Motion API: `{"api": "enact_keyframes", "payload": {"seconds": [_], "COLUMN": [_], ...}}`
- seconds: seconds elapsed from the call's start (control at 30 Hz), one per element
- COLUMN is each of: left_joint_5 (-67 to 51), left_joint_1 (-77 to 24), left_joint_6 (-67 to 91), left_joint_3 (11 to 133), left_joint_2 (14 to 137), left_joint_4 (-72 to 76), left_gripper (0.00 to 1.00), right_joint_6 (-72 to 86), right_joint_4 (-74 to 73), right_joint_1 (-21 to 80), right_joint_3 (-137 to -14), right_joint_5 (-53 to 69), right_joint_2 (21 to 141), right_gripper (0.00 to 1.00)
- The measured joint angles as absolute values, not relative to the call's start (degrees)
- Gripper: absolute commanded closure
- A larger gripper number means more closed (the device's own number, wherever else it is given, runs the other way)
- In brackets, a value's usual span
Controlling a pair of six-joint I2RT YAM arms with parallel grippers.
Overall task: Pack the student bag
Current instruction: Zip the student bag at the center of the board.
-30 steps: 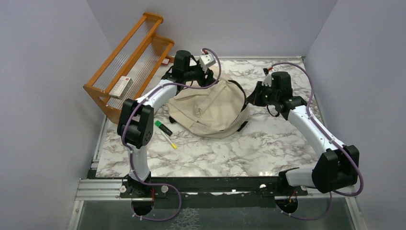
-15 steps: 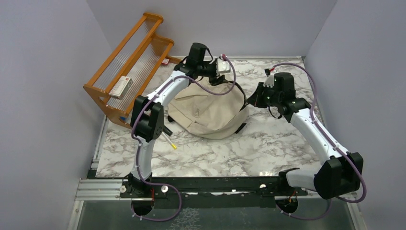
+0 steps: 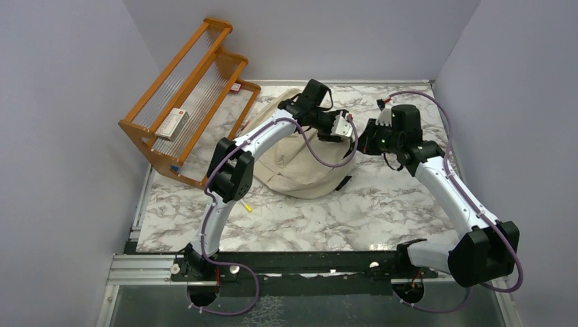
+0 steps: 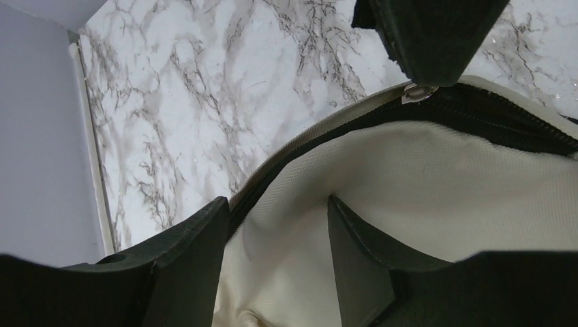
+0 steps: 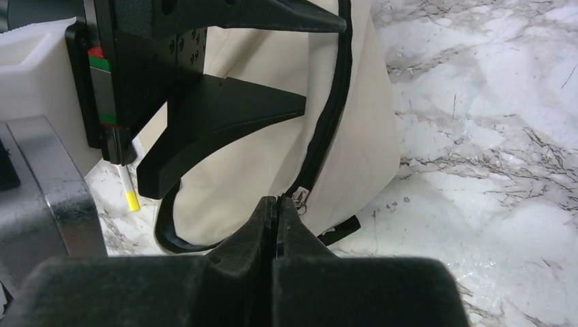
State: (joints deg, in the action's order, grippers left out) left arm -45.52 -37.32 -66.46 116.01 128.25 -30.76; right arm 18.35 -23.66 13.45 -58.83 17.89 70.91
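While my right tool [image 5: 276, 202] sits pinched shut at the student bag's [image 3: 293, 174] zipper pull [image 5: 300, 197], my left tool [image 4: 276, 204] hovers half-open over its mouth.

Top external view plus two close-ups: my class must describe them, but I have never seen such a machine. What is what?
The machine is two robot arms bolted at the near edge of a marble table. The wide picture looks down from above and behind them; the other two come from cameras on each wrist. On the table lie a beige student bag and a thin yellow-tipped stick, perhaps a pen; an orange wooden rack at the left holds a small box. The left gripper is open over the bag's mouth, holding nothing. The right gripper is shut, its tips at the zipper pull; whether it pinches it is unclear.
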Motion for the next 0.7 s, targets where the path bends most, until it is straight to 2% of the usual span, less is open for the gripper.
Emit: {"api": "enact_keyframes", "payload": {"seconds": [0.23, 0.3, 0.5, 0.7], "left_joint_5": [-45.1, -44.9, -44.0, -42.8], "left_joint_1": [-38.2, -38.3, -38.4, -38.9], "left_joint_6": [-68.4, -68.6, -68.3, -63.1], "left_joint_3": [118.5, 118.5, 119.1, 124.7], "left_joint_2": [129.4, 129.4, 130.0, 133.8], "left_joint_4": [-32.2, -32.6, -33.0, -32.8], "left_gripper": [0.75, 1.00, 1.00, 1.00], "right_joint_6": [17.9, 17.9, 17.1, 16.3], "right_joint_4": [-23.7, -23.7, -24.2, -25.8], "right_joint_1": [13.5, 13.4, 13.4, 13.4], "right_joint_3": [-58.2, -58.1, -58.1, -58.1], "right_joint_5": [17.8, 17.8, 17.8, 18.7], "right_joint_2": [70.1, 70.1, 69.8, 69.4], "right_gripper": [1.00, 1.00, 1.00, 1.00]}}
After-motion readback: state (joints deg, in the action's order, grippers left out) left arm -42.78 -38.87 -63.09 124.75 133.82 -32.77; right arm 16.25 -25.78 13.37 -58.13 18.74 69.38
